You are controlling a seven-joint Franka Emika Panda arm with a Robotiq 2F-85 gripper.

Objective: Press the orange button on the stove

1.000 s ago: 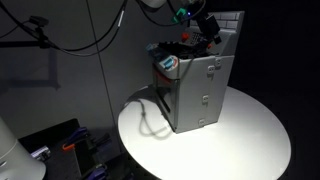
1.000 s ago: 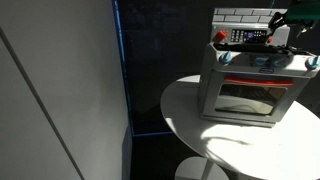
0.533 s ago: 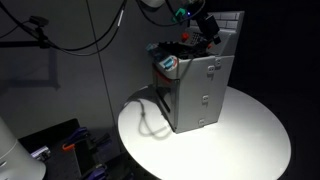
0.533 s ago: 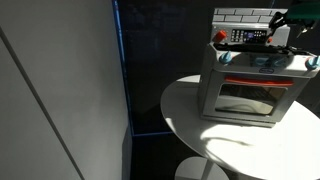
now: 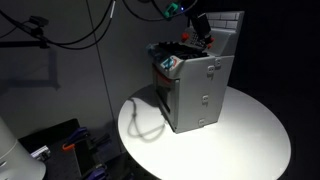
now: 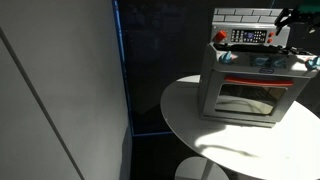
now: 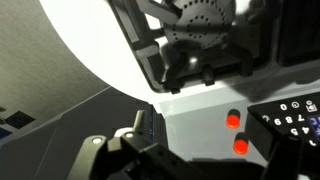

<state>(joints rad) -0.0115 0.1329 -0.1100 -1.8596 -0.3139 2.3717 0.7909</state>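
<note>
Nearest the wrist camera, dark gripper hardware crowds the lower edge of the view. The fingertips cannot be made out there, so whether the fingers are spread or closed cannot be told, and nothing shows between them. Just beyond that hardware lies a pale strip of the stove (image 7: 190, 108), carrying two round orange buttons (image 7: 233, 119), one just below the other. Both are clear of the dark hardware. To their right sits a dark control panel (image 7: 290, 115) with small white markings, and farther up is a round black burner grate (image 7: 200, 20). The white table (image 7: 90, 40) curves away at the upper left. In both exterior views the gripper (image 5: 202, 22) hangs over the rear of the cooktop, close to the white tiled back wall (image 5: 232, 20). It is too small and dark to show the gap between its fingers, or whether it touches the stove. The grey stove (image 5: 200, 90) stands upright on the round table (image 5: 250, 130), with its latched side panel (image 5: 207, 92) turned to this camera. In an exterior view the dark-windowed oven door (image 6: 250, 98) faces the camera. Farthest to the left in that view is a grey wall panel (image 6: 60, 90).
</note>
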